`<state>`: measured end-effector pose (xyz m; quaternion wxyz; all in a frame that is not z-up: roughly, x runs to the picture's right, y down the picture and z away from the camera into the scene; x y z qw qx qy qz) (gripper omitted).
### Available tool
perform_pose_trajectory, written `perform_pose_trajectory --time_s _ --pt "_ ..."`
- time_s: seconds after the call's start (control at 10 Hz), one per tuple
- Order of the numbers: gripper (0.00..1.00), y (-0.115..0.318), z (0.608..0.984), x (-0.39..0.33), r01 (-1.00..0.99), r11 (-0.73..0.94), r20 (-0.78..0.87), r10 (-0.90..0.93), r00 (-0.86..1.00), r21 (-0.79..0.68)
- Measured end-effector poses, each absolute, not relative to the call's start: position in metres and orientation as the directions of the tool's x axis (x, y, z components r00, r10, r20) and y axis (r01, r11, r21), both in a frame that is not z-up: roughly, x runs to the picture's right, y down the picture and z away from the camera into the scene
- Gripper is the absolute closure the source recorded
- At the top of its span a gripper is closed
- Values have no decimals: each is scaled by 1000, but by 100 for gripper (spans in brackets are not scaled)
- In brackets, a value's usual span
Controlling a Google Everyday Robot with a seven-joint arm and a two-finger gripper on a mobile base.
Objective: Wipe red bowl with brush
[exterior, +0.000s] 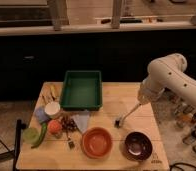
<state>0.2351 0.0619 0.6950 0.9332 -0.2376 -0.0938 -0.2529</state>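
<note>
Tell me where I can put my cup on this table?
The table is bare right of the green tray, up to the gripper holding the brush near the right edge. The front-left corner beside the red bowl is free too. The left side is crowded.

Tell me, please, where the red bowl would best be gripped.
Probably by the rim, pinched from above with one finger inside, one outside: the red bowl sits upright, open and wide. Its front edge is free of clutter. The gripper, right of the green tray, is holding the brush.
</note>
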Motion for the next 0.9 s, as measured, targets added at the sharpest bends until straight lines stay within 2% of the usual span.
perform_pose_trajectory --time_s 0.3,0.9 --pt "100 58 684 212 582 723 310 -494 812 -373" --pt "100 68 698 201 611 676 321 -519 792 -412"
